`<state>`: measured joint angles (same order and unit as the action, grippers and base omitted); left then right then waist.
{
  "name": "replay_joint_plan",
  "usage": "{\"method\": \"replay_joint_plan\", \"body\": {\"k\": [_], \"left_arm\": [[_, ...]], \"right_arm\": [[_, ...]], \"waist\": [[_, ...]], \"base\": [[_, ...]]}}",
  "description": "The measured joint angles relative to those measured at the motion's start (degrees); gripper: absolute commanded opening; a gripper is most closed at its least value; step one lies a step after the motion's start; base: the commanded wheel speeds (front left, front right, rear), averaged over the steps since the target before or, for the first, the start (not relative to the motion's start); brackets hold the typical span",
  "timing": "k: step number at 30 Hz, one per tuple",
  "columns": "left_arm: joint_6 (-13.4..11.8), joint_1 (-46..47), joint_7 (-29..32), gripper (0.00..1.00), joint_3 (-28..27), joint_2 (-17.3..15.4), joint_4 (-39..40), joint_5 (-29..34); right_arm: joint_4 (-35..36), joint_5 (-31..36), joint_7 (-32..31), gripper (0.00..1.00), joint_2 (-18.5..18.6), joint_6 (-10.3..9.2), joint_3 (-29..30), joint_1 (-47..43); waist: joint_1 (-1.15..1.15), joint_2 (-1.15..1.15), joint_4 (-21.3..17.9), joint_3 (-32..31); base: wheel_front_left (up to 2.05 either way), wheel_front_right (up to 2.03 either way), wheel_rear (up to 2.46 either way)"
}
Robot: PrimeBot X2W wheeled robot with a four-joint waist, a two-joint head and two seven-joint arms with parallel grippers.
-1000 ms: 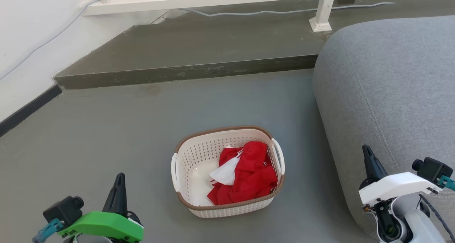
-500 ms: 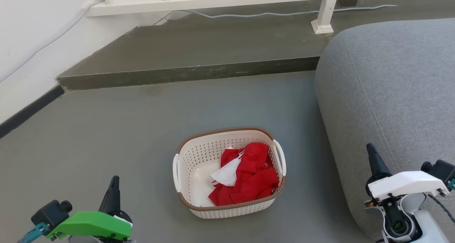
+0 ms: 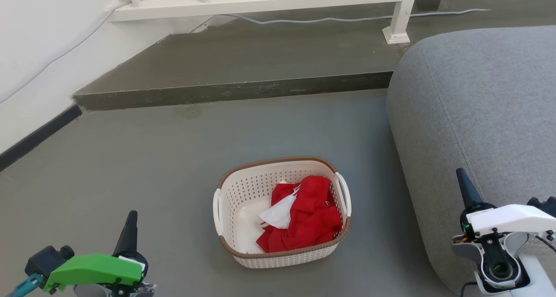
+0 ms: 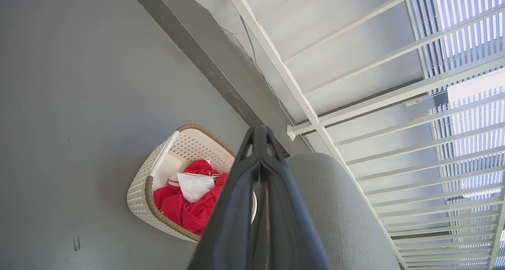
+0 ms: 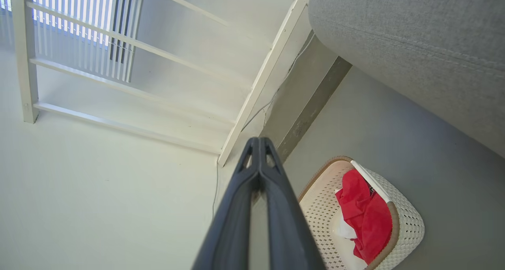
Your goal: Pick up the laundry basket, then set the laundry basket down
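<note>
Resting on the floor (image 3: 130, 158) near the sofa (image 3: 478, 114), the basket (image 3: 243, 188) lies with its long axis across the head view, handles left and right, right end slightly farther away. Red cloth (image 3: 312, 210) hides much of its bottom. The left hand (image 3: 130, 216) and the right hand (image 3: 461, 175), each pressed together, hang well apart from it.
</note>
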<state>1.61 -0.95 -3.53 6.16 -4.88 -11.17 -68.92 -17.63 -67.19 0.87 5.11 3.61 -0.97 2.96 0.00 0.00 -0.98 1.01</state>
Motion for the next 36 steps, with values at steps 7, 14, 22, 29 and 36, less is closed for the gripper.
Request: {"method": "replay_joint_plan", "body": {"k": [7, 14, 22, 29, 36], "left_arm": [[1.34, 0.33, 1.34, 0.00, -0.94, -0.03, -1.04, -5.79], [2.02, 1.28, 2.57, 0.00, -2.38, -0.03, -1.43, -10.96], [3.32, 1.83, 4.00, 0.00, -3.63, -0.03, -2.31, -17.23], [4.21, 2.52, 5.06, 0.00, -4.65, -0.03, -2.99, -22.79], [4.93, 3.25, 5.77, 0.00, -5.86, -0.04, -3.35, -26.86]], "right_arm": [[0.30, -4.90, -1.40, 0.00, -0.65, 0.60, 1.70, 0.09], [0.52, -10.18, -2.79, 0.00, -1.37, 1.35, 3.34, 0.10], [0.70, -15.83, -4.48, 0.00, -1.67, 1.96, 5.31, 0.14], [0.97, -21.03, -5.82, 0.00, -2.10, 2.70, 6.97, 0.17], [1.19, -24.65, -6.81, 0.00, -2.82, 3.13, 8.22, 0.21]], "waist": [[0.00, 0.00, 0.20, -0.18], [0.00, 0.00, 0.40, -0.35], [0.00, 0.00, 0.63, -0.55], [0.00, 0.00, 0.83, -0.72], [0.00, 0.00, 0.97, -0.83]], "base": [[0.00, 0.00, 0.00], [0.00, 0.00, 0.00], [0.00, 0.00, 0.00], [0.00, 0.00, 0.00], [0.00, 0.00, 0.00]]}}
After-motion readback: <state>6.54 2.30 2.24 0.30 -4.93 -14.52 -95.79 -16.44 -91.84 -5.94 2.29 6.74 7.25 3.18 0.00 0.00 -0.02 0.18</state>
